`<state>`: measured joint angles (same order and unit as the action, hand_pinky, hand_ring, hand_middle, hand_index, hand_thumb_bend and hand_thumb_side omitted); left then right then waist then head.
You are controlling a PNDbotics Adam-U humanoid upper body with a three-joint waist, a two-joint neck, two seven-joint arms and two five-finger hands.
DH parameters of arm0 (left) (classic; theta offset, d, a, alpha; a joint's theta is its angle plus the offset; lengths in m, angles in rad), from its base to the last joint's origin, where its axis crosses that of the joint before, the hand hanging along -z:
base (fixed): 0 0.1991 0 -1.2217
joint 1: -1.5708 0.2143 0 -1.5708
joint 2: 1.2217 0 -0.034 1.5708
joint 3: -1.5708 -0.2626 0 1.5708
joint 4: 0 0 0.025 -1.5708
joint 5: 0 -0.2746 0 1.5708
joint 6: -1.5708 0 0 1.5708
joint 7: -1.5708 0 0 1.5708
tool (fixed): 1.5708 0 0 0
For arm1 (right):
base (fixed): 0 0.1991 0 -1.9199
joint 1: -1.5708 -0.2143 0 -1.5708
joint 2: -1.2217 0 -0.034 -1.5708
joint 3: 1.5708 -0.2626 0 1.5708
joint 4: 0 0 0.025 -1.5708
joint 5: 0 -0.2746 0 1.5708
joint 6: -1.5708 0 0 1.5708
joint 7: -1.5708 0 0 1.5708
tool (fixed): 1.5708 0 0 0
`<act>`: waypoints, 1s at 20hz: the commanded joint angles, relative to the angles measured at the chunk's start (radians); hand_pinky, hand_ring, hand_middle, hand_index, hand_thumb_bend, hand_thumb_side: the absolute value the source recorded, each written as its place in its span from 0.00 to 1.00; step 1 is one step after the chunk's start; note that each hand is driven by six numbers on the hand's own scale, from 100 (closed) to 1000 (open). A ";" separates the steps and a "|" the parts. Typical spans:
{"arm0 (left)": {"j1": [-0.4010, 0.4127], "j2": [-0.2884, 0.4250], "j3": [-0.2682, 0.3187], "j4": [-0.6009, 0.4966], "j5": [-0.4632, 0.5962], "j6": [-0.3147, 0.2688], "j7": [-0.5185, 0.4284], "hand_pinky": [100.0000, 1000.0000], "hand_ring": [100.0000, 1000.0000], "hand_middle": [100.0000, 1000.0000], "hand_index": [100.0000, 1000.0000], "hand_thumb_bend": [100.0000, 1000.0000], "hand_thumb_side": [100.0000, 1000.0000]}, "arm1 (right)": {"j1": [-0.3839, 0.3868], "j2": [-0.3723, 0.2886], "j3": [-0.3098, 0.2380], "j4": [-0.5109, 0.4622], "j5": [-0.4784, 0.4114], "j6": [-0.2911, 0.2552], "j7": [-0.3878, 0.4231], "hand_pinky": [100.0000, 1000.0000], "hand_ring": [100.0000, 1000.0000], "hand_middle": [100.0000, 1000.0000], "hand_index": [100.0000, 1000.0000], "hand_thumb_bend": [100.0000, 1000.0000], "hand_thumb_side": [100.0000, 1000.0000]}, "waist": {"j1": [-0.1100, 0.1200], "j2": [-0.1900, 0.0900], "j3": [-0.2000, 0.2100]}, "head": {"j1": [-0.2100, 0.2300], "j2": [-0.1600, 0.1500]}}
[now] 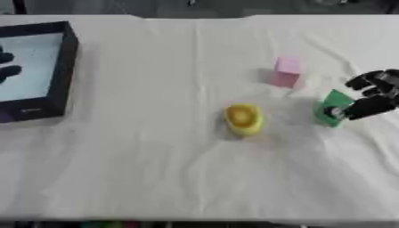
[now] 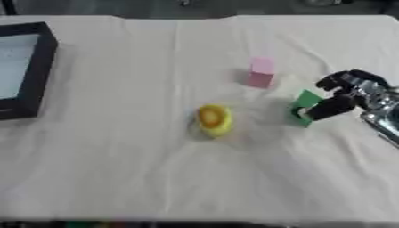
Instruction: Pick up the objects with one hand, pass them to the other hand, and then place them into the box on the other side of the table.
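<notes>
Three objects remain on our table [image 1: 156,178], well apart from the box [image 1: 59,67] at far left. Our right hand [image 2: 343,95] is open at the green block [image 2: 305,107]; next we close it, and then we lift toward the left hand [image 1: 8,67].

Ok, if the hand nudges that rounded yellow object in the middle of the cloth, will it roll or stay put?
The rounded yellow object looks curved on its sides, so it may rock or roll a little. The wrinkled white cloth would probably slow it. It keeps its shape, so it seems stiff, not floppy.
</notes>
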<state>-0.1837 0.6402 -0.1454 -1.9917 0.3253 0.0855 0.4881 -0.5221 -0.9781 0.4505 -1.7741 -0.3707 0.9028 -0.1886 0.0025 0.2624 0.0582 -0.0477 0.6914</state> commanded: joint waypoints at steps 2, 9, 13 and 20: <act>-0.005 0.012 0.009 -0.008 0.006 0.000 -0.002 1.00 0.74 0.71 0.80 0.02 0.84 | -0.026 -0.010 0.002 0.021 0.007 0.004 -0.007 0.83 0.93 0.85 0.82 0.41 0.05 | 0.013 0.005 0.002 | -0.003 -0.010; -0.002 0.010 0.009 -0.008 0.006 0.001 -0.004 1.00 0.74 0.71 0.80 0.01 0.84 | -0.044 0.001 0.008 0.060 0.060 0.004 0.021 0.84 0.93 0.85 0.83 0.40 0.04 | 0.014 0.007 0.002 | -0.002 -0.012; -0.002 0.008 0.009 -0.008 0.006 0.001 -0.005 1.00 0.74 0.71 0.79 0.02 0.84 | -0.050 0.005 0.013 0.074 0.086 0.004 0.049 0.84 0.94 0.85 0.83 0.40 0.04 | 0.016 0.010 0.003 | -0.002 -0.013; -0.002 0.005 0.010 -0.008 0.005 0.001 -0.005 1.00 0.74 0.72 0.79 0.02 0.84 | -0.061 0.012 0.022 0.116 0.094 0.004 0.102 0.84 0.94 0.85 0.83 0.41 0.00 | 0.018 0.018 0.005 | -0.009 -0.014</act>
<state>-0.1828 0.6314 -0.1454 -1.9917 0.3286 0.0879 0.4854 -0.5657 -0.9459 0.4809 -1.6599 -0.2848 0.9077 -0.0961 0.0082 0.2775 0.0622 -0.0551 0.6909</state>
